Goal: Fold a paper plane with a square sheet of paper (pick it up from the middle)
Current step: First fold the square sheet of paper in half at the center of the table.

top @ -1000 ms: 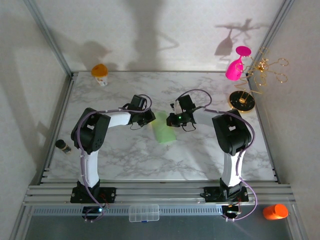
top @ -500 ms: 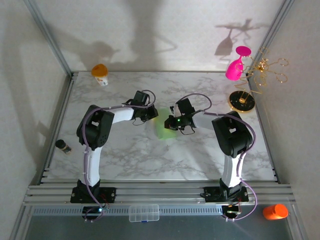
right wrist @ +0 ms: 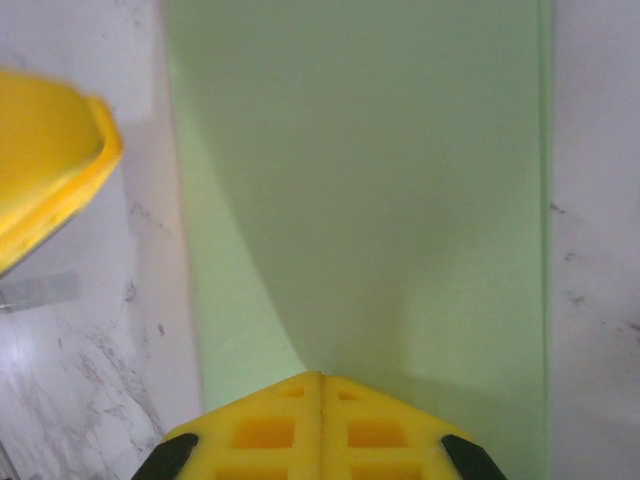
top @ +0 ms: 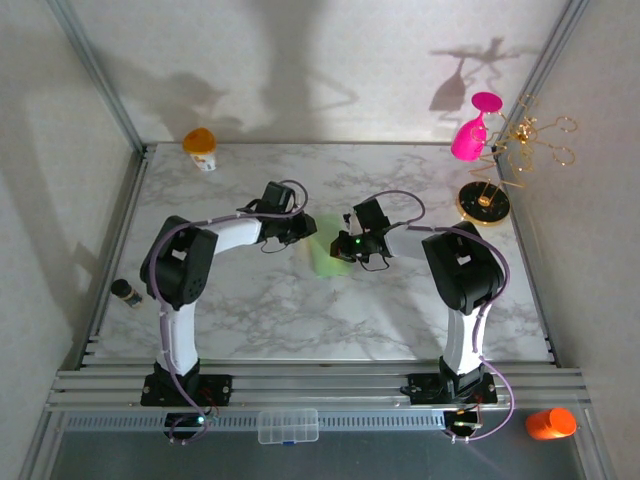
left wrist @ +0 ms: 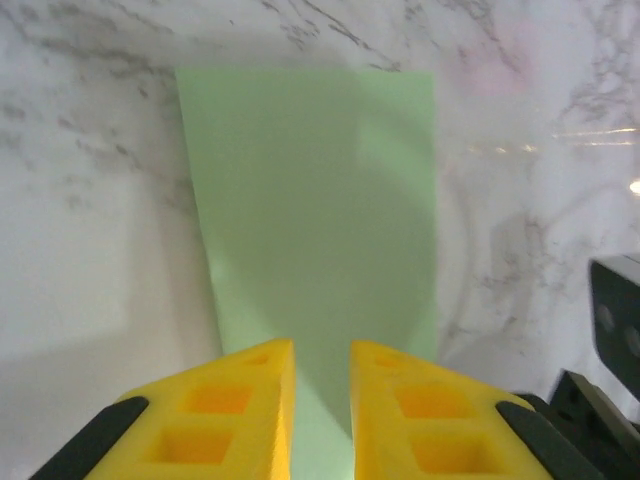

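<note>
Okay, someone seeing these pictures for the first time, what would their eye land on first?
Probably the pale green sheet of paper at the middle of the marble table, where the left claw and the right claw meet over it from either side. Next, the hot pink glass hanging from the gold rack at the far right corner.

We see the sheet of paper (top: 323, 258) lying mid-frame on the worktop (top: 250, 310), the left gripper (top: 303, 232) at its left edge and the right gripper (top: 342, 246) at its right.
</note>
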